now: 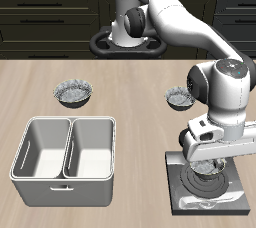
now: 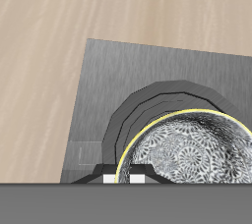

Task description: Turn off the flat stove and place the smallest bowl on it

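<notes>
The flat stove [image 1: 232, 198] is a dark-grey slab near the table's front edge, and its coil rings [image 2: 148, 105] are dark, not glowing. The smallest bowl [image 1: 206, 168], silvery with a smooth yellow rim, sits over the centre of the coils [image 2: 187, 154]. My gripper [image 1: 205, 160] hangs straight above the stove. In the wrist view its white fingertips [image 2: 102, 177] stand close together on either side of the bowl's rim, so my gripper [image 2: 120, 177] is shut on it. I can see the stove's knob.
A white twin-compartment bin [image 1: 60, 186] stands beside the stove near the front edge. Two larger crinkled bowls rest farther back: the widest [image 1: 75, 94] behind the bin, the mid-sized one [image 1: 179, 98] next to my arm.
</notes>
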